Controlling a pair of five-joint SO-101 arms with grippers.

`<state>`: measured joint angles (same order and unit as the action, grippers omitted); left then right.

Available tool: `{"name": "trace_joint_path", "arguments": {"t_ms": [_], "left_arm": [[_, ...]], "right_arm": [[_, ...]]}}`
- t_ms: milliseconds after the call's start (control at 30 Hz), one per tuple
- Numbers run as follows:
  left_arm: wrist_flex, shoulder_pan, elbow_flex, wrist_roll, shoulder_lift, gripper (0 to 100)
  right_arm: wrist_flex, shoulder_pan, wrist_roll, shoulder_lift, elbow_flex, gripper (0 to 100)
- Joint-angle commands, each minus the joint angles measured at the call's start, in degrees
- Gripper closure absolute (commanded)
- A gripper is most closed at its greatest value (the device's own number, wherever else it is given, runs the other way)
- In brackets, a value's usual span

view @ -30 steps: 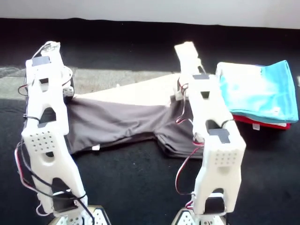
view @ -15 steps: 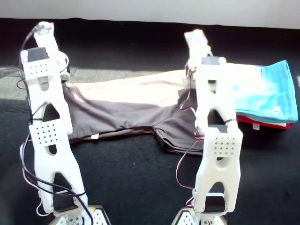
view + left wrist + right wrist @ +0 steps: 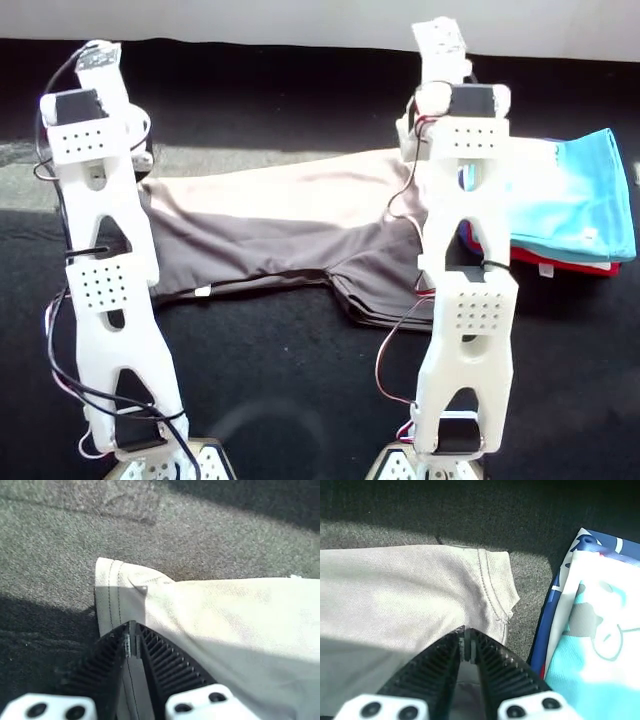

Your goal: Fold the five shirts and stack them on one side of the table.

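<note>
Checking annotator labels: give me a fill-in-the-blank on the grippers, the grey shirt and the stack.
1. The left gripper and right gripper are both ___ on the grey shirt.
2. The stack lies nearest the ___ gripper.
3. The top shirt is light blue; the bottom shirt is ___.
Missing words: shut; right; red.

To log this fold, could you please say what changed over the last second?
Both arms rose, the left end effector and right end effector staying shut on the grey shirt, carrying its hem higher. The folded stack stayed put.
</note>
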<state>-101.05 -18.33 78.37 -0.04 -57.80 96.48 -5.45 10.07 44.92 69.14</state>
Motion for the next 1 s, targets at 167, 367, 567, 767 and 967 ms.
{"name": "trace_joint_path", "arguments": {"t_ms": [167,367,567,767,967], "left_arm": [[-0.3,6.8,-31.7,0.4,24.7,99],[9.8,5.8,-58.4,0.1,35.2,99],[28.6,5.2,-88.5,0.0,48.9,99],[44.1,3.2,-109.8,-3.7,57.6,99],[54.3,-1.4,-115.8,-8.0,55.5,99]], "right_arm": [[4.8,-0.4,-0.4,-1.0,10.6,99.2],[4.8,-0.7,-0.4,-7.0,2.7,99.2],[4.6,-2.5,-0.4,-23.6,-22.1,99.2],[1.1,-5.6,-0.2,-34.5,-46.6,99.2],[-12.5,-10.2,0.1,-41.0,-71.2,99.2]]}}
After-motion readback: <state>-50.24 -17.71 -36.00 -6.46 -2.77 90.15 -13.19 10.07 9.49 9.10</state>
